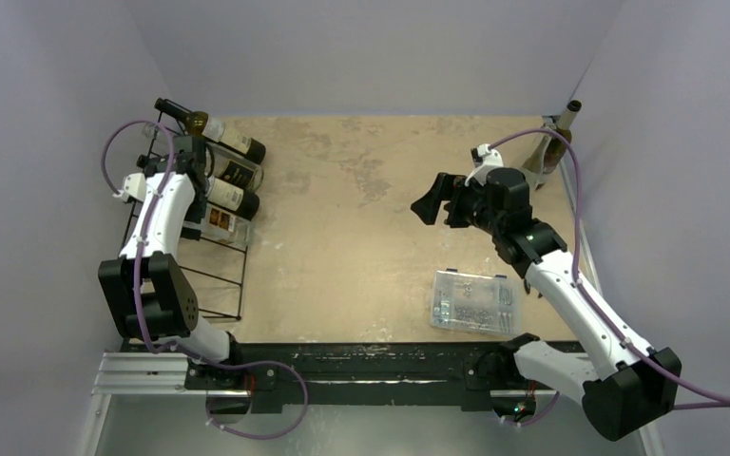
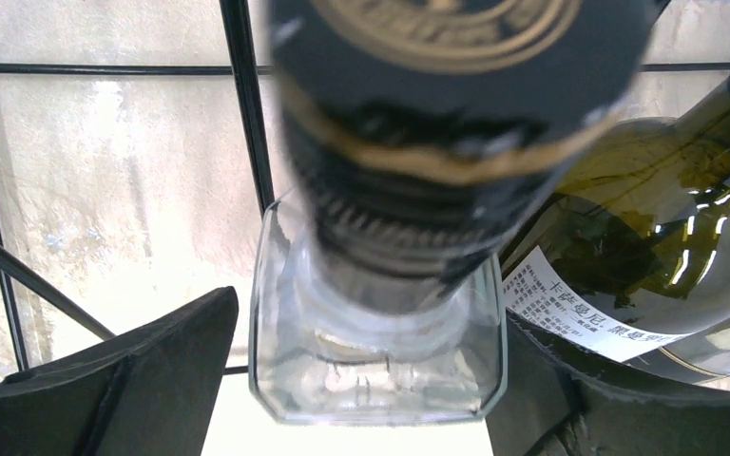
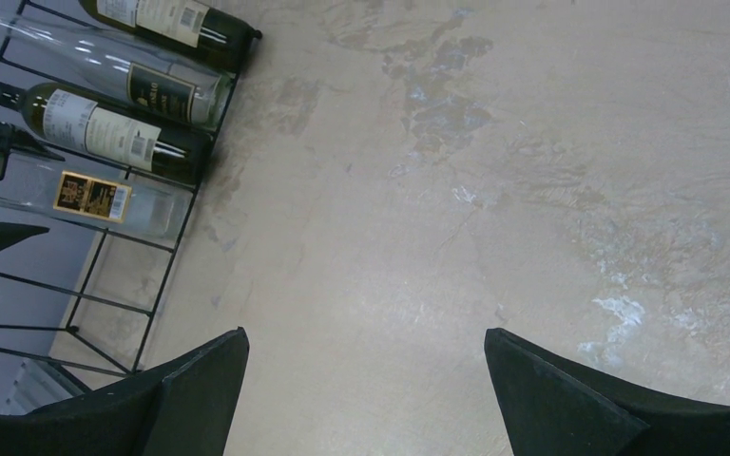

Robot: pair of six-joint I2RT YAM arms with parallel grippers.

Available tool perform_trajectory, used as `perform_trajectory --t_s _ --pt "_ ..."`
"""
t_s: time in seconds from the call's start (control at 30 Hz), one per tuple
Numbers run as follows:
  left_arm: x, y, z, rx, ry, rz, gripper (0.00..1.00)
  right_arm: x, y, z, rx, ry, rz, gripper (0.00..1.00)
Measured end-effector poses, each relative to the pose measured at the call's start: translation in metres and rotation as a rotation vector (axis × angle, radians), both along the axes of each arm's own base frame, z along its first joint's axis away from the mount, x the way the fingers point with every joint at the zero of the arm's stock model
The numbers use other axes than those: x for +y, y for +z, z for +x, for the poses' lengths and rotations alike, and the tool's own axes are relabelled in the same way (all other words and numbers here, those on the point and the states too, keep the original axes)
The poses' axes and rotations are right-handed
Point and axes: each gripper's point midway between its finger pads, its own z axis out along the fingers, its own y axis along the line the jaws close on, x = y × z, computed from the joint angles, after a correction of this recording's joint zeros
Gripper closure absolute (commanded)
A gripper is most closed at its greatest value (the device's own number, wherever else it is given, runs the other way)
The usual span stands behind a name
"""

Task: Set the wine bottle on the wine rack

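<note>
1. Now: the clear square-shouldered glass wine bottle with a black cap (image 2: 380, 380) lies in the black thin-wire wine rack (image 1: 242, 283) at the left of the top view. It is the lowest of four bottles there, just beside a green glass bottle with a white label (image 2: 646, 237).
2. The left gripper (image 2: 371, 328) straddles the bottle's shoulder with its jaws spread. A sliver of gap shows at the lower-left finger (image 2: 143, 380), so I read it as not clamping.
3. Step in hand, my read: release and back out. Open fully, then retreat in line with the neck until clear of the cap. Don't swing sideways, or a finger nudges the bottle or its green neighbour.
4. Edges: rack wires run close at the upper left of the left wrist view, and the grey wall (image 1: 57, 142) sits near the rack.
5. Room: the tan tabletop (image 1: 361, 237) mid-frame. The right gripper (image 1: 428, 204) hovers there with jaws wide and holds nothing, well apart from the rack. The clear plastic box (image 1: 475, 302) sits at lower right.
</note>
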Motion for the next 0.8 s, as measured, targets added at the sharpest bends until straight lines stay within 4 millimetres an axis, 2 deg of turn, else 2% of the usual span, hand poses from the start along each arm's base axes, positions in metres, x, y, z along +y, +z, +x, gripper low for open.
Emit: perform_trajectory --t_s 0.1,0.23,0.53,0.63,0.8 --pt "-0.001 0.0 -0.001 0.007 -0.015 -0.012 0.01 -0.001 0.005 -0.002 -0.012 -0.002 0.011 0.01" --pt "-0.005 0.005 -0.003 -0.004 -0.04 -0.028 0.0 -0.001 0.009 -0.004 -0.017 -0.004 0.018 0.01" --pt "-0.013 0.042 -0.016 -0.108 -0.109 -0.042 0.0 -0.004 0.016 -0.013 -0.017 -0.016 0.045 0.01" --pt "-0.021 0.049 -0.024 -0.148 -0.163 -0.06 0.0 -0.004 0.017 -0.016 -0.013 -0.02 0.055 0.01" --pt "-0.045 0.049 -0.035 -0.206 -0.297 -0.127 0.0 -0.005 0.016 -0.02 0.0 -0.028 0.069 0.01"
